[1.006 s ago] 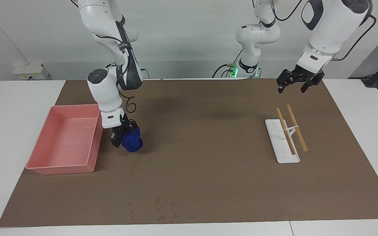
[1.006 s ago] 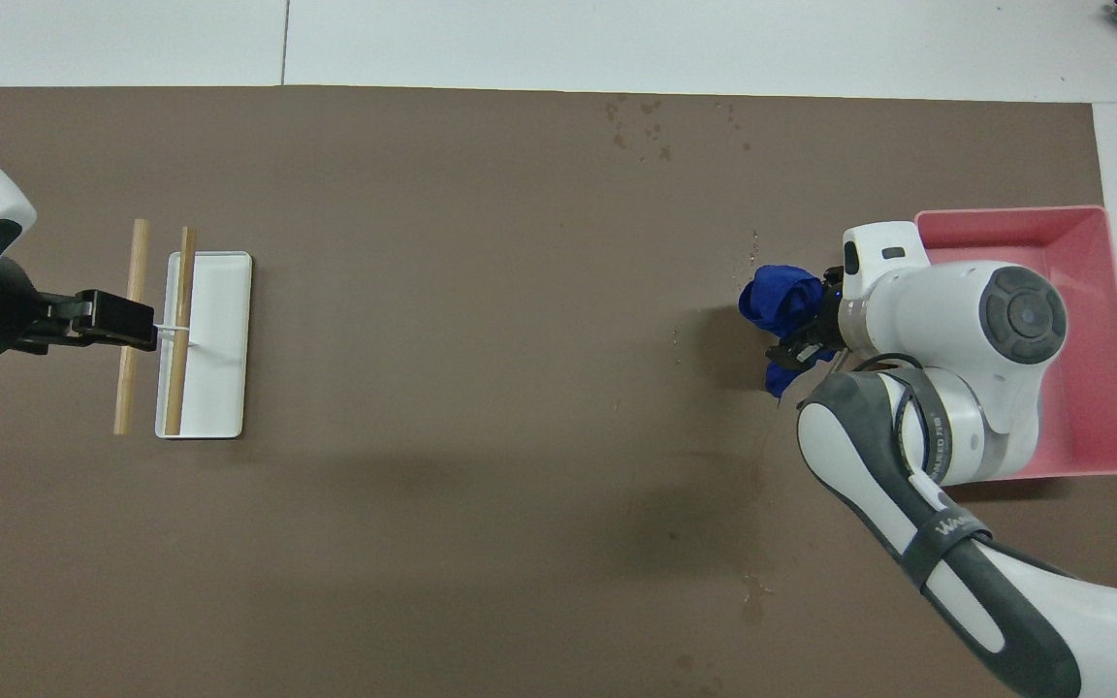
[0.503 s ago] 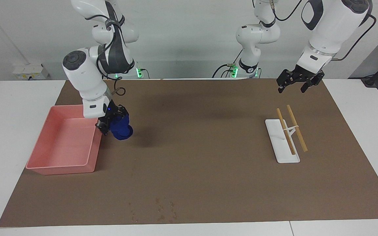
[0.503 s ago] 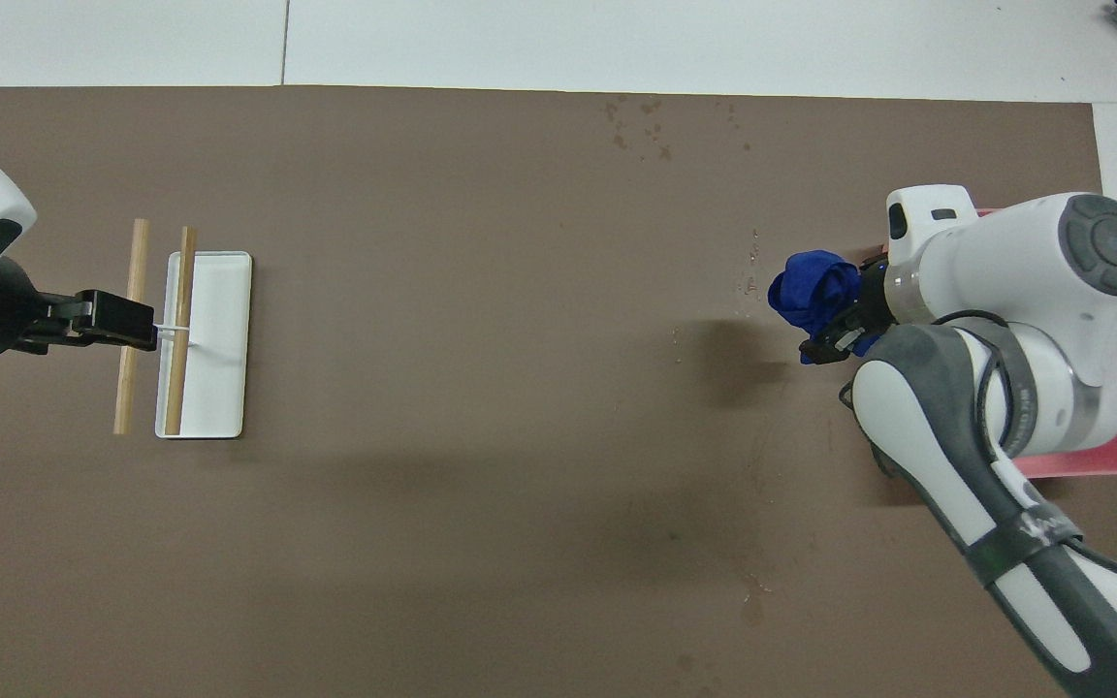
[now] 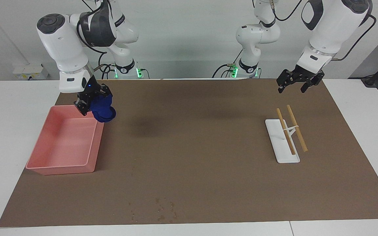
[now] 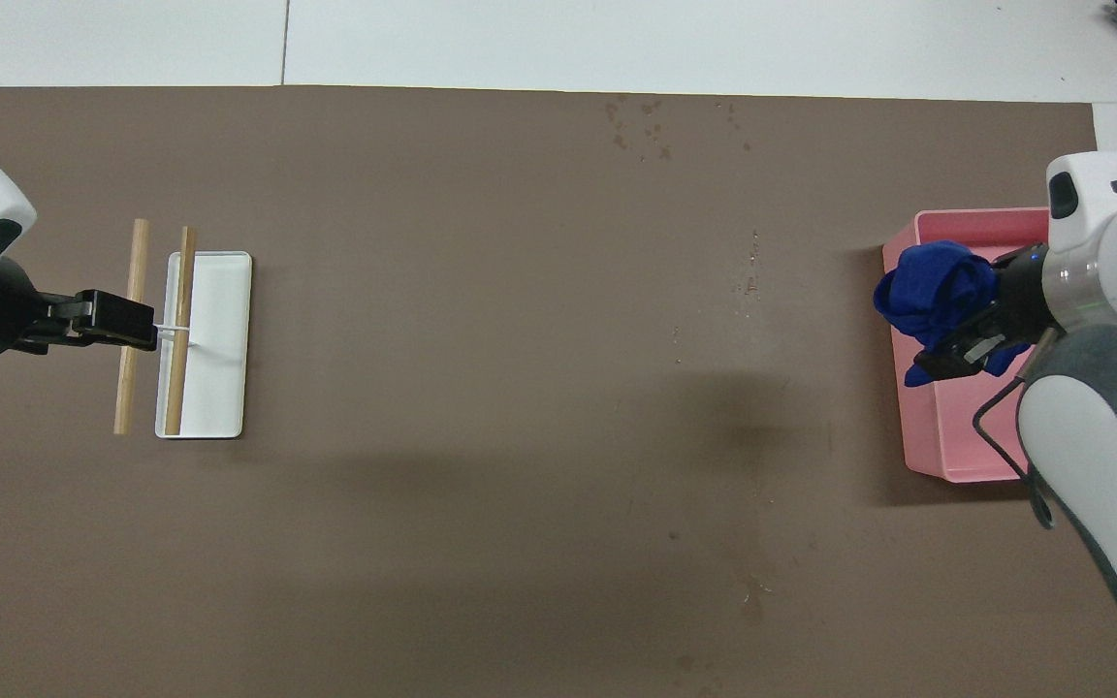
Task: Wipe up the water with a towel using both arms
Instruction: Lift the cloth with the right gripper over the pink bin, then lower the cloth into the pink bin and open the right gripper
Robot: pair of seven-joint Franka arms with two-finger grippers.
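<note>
**Bunched towel lifted over the pink tray's edge**

The right gripper point(image 5: 92, 100) point(image 6: 980, 334) is clenched on the towel point(image 5: 103, 109) point(image 6: 937, 289), a soft royal-blue cloth bunched into rounded folds that bulge out past the black fingers. It hangs in the air over the rim of the pink tray point(image 5: 61, 167) point(image 6: 941, 446), a smooth, shallow rectangular bin with rounded corners, at the middle of the tray's side facing the open mat. A second ago the towel was low beside the tray's wall on the brown mat point(image 5: 202, 170); since then the right arm has risen and swung toward the tray.

The left gripper point(image 5: 295, 82) point(image 6: 108, 320) waits, unmoved, with fingers spread and holding nothing, well apart from the tray, over the mat near a flat white rectangular dish point(image 5: 281, 154) point(image 6: 219, 349) crossed by two slim wooden sticks point(image 5: 295, 127) point(image 6: 132, 320).

Small water drops point(image 5: 162, 209) point(image 6: 651, 126) speckle the mat farther from the robots than the tray.
</note>
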